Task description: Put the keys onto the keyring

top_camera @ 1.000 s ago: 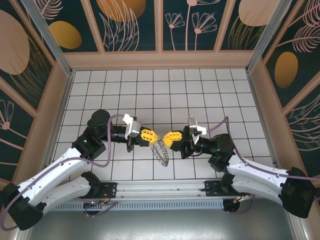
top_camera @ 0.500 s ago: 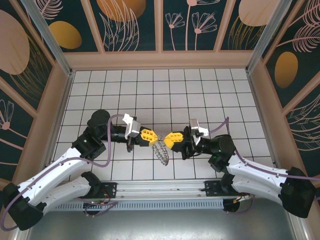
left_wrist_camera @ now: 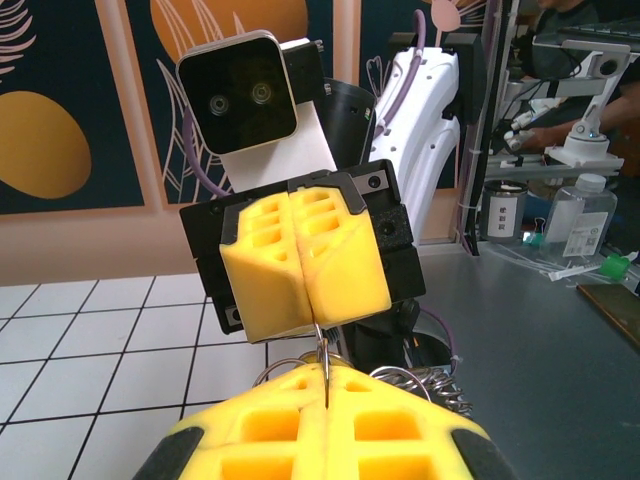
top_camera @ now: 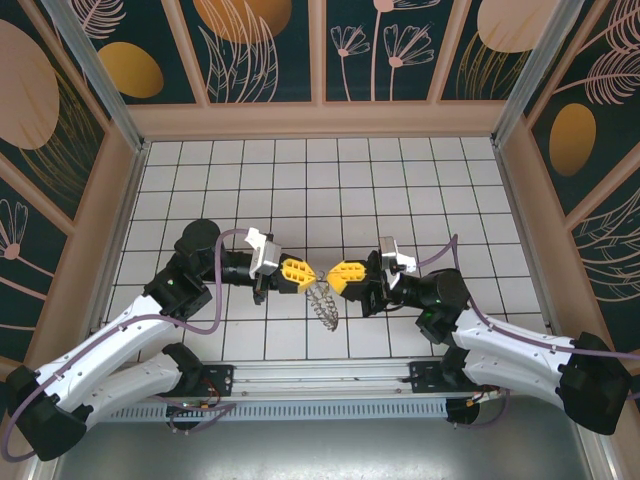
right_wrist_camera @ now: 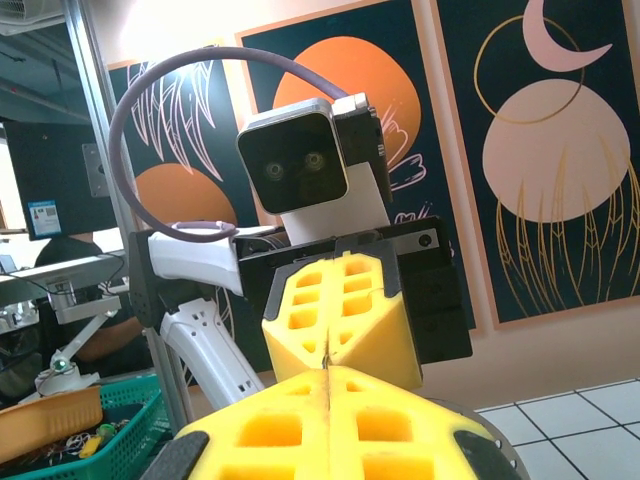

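Over the middle of the tiled floor my two grippers meet tip to tip. The left gripper (top_camera: 311, 275) (left_wrist_camera: 325, 390) is shut on a thin wire loop of the keyring (top_camera: 324, 305). The rest of the keyring (left_wrist_camera: 440, 385) hangs as a grey jagged bundle just below the tips. The right gripper (top_camera: 333, 274) (right_wrist_camera: 328, 378) is shut on a thin flat sliver seen edge-on, the key (left_wrist_camera: 322, 335), which touches the ring's wire. Most of the key is hidden between the yellow pads (left_wrist_camera: 350, 270). In the right wrist view the left gripper (right_wrist_camera: 328, 350) faces me, its jaws pressed together.
The white tiled floor (top_camera: 330, 180) is boxed in by tall wood-framed panels (top_camera: 320, 120) on three sides. A metal rail with both arm bases (top_camera: 320, 385) runs along the near edge. A green basket of small parts (right_wrist_camera: 70, 440) stands outside the cell.
The right wrist has barely moved, and the two yellow tips have stayed close together. The hanging keyring has swung a little. Both grippers stay shut.
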